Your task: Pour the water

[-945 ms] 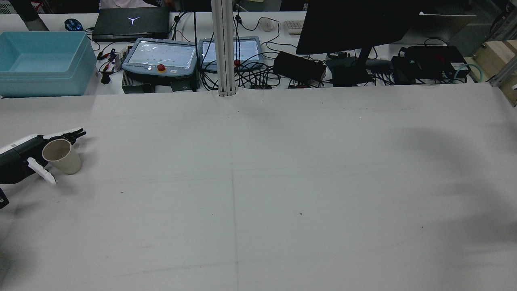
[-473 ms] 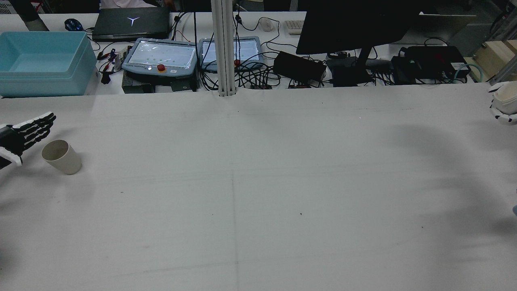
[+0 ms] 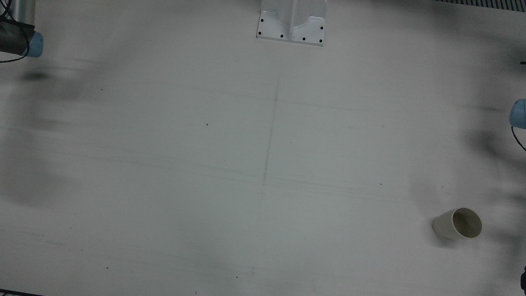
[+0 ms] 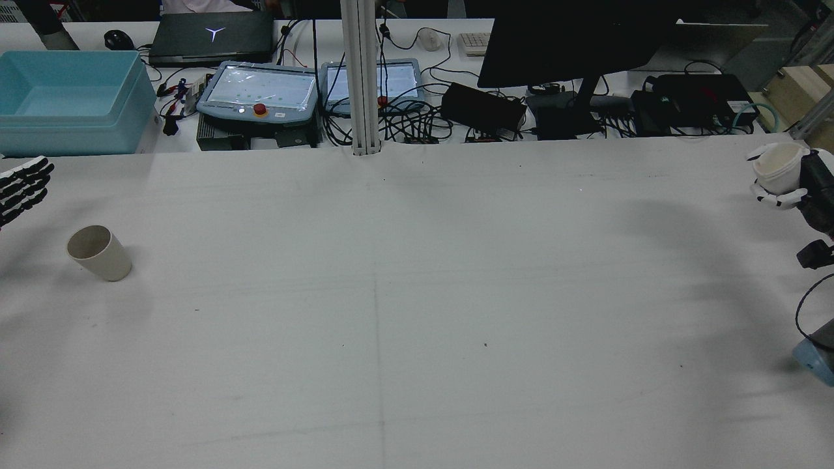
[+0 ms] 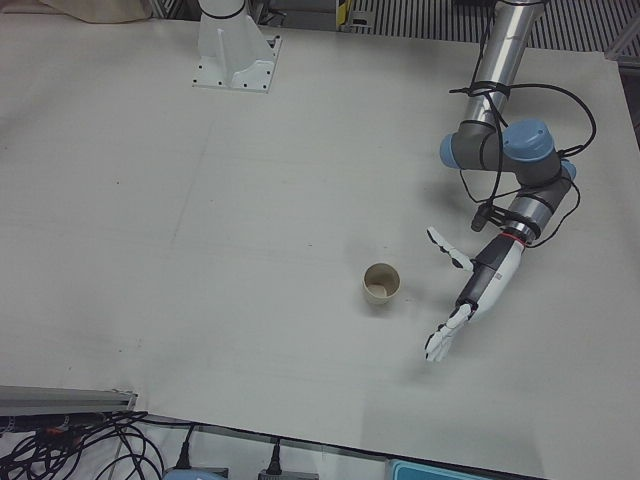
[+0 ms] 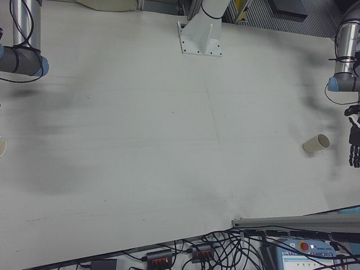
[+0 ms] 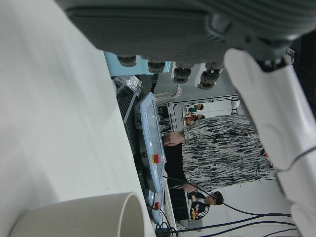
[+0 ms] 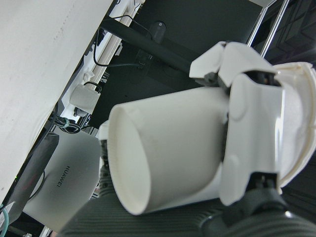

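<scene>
A beige cup [image 4: 99, 253] stands upright and alone on the white table [image 4: 417, 312] near its left edge; it also shows in the front view [image 3: 457, 224], the left-front view [image 5: 381, 284] and the left hand view [image 7: 84, 219]. My left hand [image 4: 23, 185] is open with fingers stretched out, apart from the beige cup, to its left and farther back; the left-front view [image 5: 480, 285] shows it beside the cup. My right hand [image 4: 798, 185] is shut on a white cup [image 4: 776, 167] and holds it above the table's right edge; the right hand view shows this cup [image 8: 168, 153] wrapped by the fingers [image 8: 252, 143].
A light blue bin [image 4: 71, 98], two teach pendants [image 4: 260, 91], a monitor [image 4: 573, 39], a laptop and tangled cables lie beyond the table's far edge. A white post [image 4: 361, 78] stands at the far middle. The post's base plate [image 3: 291, 22] sits at the robot's side.
My left hand has let go of the beige cup and drawn back toward the left edge. My right hand has come into view at the right edge holding the white cup.
</scene>
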`<state>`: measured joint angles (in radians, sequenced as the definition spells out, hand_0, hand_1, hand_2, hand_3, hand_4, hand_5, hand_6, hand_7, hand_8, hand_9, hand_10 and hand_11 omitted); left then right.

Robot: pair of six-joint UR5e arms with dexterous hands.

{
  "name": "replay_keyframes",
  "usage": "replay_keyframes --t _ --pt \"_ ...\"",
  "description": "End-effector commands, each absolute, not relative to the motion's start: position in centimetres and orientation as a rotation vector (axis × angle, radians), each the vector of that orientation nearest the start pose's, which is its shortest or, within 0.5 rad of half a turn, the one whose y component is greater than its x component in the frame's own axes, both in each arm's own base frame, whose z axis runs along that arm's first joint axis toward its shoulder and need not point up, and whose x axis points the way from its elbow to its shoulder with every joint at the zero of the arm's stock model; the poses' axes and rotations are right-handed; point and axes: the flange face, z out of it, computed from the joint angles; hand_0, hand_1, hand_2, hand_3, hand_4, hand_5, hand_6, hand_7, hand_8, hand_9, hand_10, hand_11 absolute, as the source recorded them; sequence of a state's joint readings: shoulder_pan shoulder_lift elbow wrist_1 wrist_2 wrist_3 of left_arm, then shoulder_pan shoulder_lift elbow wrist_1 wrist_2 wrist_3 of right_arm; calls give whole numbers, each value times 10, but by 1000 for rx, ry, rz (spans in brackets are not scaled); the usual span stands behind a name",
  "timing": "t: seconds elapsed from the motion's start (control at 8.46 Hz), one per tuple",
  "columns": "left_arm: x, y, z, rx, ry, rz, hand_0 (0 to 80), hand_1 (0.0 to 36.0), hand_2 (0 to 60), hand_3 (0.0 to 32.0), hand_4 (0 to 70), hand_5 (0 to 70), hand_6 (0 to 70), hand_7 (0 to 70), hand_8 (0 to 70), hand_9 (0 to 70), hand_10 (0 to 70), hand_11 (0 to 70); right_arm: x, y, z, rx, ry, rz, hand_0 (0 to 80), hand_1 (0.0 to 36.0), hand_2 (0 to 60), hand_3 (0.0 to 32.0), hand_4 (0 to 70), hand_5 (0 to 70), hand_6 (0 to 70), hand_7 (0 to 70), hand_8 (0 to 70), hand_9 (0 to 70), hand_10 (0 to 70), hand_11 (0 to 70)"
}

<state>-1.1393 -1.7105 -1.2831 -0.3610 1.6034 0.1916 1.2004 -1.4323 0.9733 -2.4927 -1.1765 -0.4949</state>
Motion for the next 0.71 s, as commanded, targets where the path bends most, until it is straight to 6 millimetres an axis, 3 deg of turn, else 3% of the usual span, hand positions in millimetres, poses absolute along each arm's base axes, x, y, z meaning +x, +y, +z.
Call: replay_keyframes --t 0.0,0.24,0.47,0.59 --pt "111 -564 713 -280 2152 -1664 512 10 0 58 169 0 80 26 28 0 0 0 -73 -540 864 -656 2530 -2141 625 326 600 0 427 302 700 700 700 700 585 700" --pt "112 -565 711 -281 2146 -1669 524 23 0 64 169 0 81 29 30 0 0 0 -76 -536 883 -693 2528 -2163 620 316 600 0 452 301 700 700 700 700 593 700" --pt "113 -563 713 -283 2130 -1680 524 23 0 66 173 0 82 32 31 0 0 0 -76 -533 885 -696 2527 -2179 630 304 600 0 450 295 700 700 700 700 574 700" --pt "113 -564 713 -283 2129 -1681 517 15 0 72 175 0 82 33 29 0 0 0 -77 -532 887 -716 2529 -2194 683 266 366 0 445 267 700 700 700 700 458 659"
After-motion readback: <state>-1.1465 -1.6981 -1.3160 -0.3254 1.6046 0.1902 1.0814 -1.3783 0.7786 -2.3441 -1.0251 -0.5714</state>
